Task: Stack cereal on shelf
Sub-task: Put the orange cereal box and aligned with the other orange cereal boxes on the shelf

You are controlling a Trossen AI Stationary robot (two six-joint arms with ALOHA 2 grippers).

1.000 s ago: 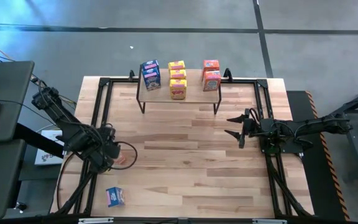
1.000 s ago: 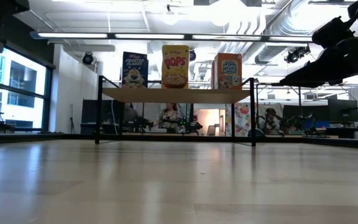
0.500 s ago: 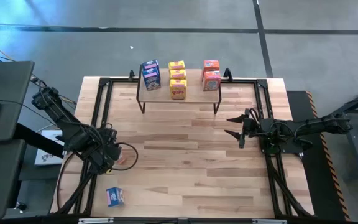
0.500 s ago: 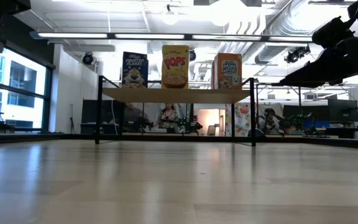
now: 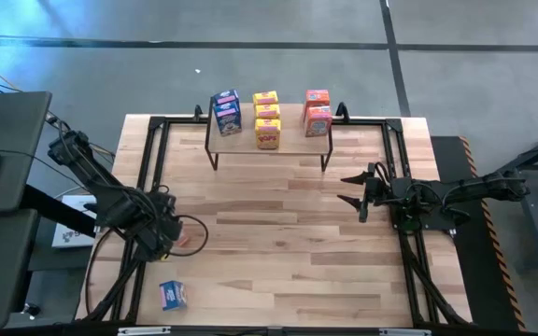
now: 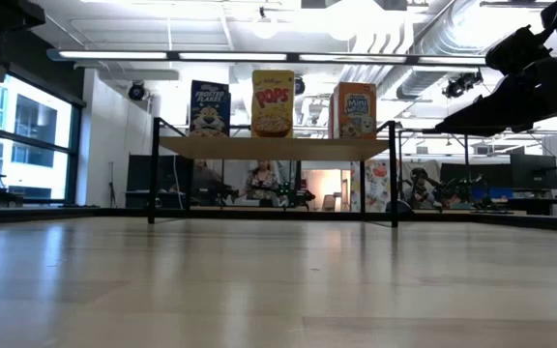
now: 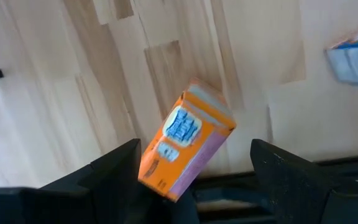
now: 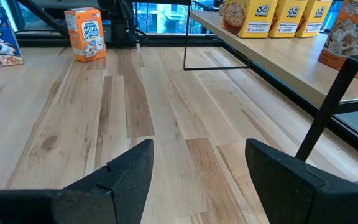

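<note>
both fingers of left tool (image 7: pixel 191 165) spread wide around orange cereal box (image 7: pixel 185 147), not gripping.

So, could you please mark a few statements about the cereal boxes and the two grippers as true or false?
1. Three yellow cereal boxes stand on the shelf. True.
2. The right gripper holds a blue box. False: it is open and empty, above bare table on the right side.
3. A blue cereal box sits on the table near its front left corner. True.
4. The left gripper is shut on an orange-red cereal box. False: it is open, with one finger on either side of the orange-red cereal box.
</note>
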